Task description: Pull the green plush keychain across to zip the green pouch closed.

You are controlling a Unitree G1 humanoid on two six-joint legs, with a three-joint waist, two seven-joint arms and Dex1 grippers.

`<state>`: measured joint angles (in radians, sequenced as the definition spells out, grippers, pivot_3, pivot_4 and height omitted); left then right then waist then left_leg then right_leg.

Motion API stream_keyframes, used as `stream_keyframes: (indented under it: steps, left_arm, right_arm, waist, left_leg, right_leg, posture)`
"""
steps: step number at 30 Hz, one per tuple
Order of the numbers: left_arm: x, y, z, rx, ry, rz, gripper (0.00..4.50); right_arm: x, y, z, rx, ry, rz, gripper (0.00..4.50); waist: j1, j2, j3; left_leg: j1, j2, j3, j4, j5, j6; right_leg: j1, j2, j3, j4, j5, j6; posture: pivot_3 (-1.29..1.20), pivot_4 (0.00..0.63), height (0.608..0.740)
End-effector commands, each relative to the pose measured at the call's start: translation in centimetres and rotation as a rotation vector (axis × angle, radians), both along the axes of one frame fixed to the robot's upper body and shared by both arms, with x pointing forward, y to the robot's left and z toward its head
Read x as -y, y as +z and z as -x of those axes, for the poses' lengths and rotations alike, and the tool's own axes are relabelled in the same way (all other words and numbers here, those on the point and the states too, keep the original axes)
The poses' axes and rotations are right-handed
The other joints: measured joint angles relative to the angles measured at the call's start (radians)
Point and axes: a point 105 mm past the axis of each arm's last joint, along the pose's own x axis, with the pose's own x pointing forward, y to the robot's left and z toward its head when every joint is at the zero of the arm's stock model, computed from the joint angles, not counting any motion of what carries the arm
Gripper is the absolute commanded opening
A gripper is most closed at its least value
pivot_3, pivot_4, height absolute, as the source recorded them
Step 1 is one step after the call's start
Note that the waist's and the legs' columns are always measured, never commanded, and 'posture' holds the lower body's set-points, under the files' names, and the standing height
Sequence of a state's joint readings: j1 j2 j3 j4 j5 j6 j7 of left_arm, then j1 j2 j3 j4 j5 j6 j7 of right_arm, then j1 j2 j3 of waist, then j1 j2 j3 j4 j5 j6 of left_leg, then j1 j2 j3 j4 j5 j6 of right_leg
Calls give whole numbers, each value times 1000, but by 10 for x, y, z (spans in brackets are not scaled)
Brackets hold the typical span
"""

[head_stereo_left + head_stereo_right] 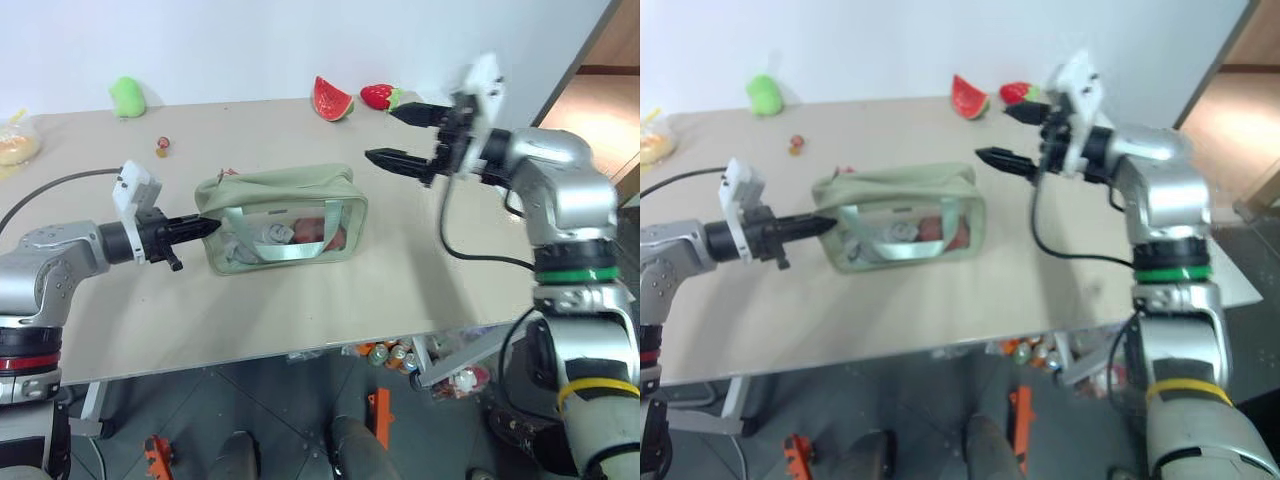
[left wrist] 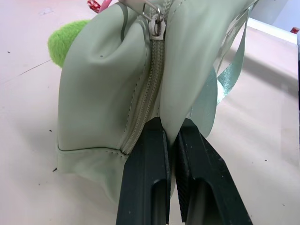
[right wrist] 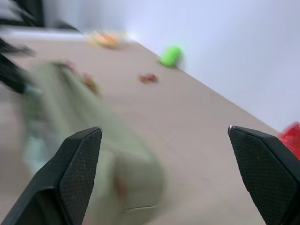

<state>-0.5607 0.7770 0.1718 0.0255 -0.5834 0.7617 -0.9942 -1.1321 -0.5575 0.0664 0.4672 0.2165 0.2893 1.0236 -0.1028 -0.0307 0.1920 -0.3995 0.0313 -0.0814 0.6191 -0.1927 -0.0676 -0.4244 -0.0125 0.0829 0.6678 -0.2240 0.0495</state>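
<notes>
The pouch (image 1: 283,225) lies near the middle of the worktop (image 1: 400,290). The left pincer (image 1: 207,226) is clamped shut on the fabric at the pouch's 9 o'clock end, beside the zip track. The keychain (image 2: 65,40) sits at that same end, behind the pouch; the slider (image 2: 157,27) is at the top of that end, so the zip appears largely undone. The right pincer (image 1: 398,137) hangs spread wide and empty above the worktop, off the pouch's 2 o'clock corner. Risks, as judged: the left grip is a thin pinch of cloth and could slip under a pull; the keychain is partly hidden behind the pouch, so the right pincer could catch the strap (image 1: 285,253) or fabric instead; a slanted tug on the short cord may jam the slider.
</notes>
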Motion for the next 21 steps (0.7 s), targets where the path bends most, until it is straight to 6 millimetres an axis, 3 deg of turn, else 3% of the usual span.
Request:
stream_keyframes:
  steps: [1, 4, 10, 14, 21]
  left_arm:
    - [2, -2, 2, -4, -6, -4, 0]
    - [3, -3, 2, -3, -5, 1, 0]
    - [5, -6, 5, -5, -2, 6, 0]
    - [5, -8, 8, -9, 5, 12, 0]
    - [9, -10, 10, -12, 8, 20, 0]
  right_arm:
    - [-25, 28, -15, 140, -37, 58, 4469]
    - [-53, 38, -27, 189, -50, 92, 4469]
    - [-97, 39, -25, 231, 48, 172, 4469]
    - [-122, 24, -16, 218, 159, 259, 4469]
    - [-146, -1, -10, 197, 235, 355, 4469]
  waist:
    - [0, 1, 0]
    - [0, 1, 1]
    - [4, 1, 1]
    - [3, 1, 1]
    - [0, 1, 1]
  left_leg:
    - [-1, 0, 0, 0, 0, 0]
    - [-2, 0, 0, -1, 0, 0]
    - [-3, -1, -1, -3, -1, -1]
    - [-3, -2, -1, -2, -1, -1]
    - [-2, -2, -1, -2, -1, -1]
  right_leg:
    - [0, 0, 0, 0, 0, 0]
    - [-2, -1, 0, -1, 0, 0]
    - [-1, -2, -1, -2, -1, 1]
    - [-1, -4, -1, -2, -1, 1]
    - [-1, -3, -2, -1, -1, 1]
  posture:
    - [0, 150, 740]
    - [0, 150, 740]
    - [0, 150, 740]
    - [0, 150, 740]
    - [0, 150, 740]
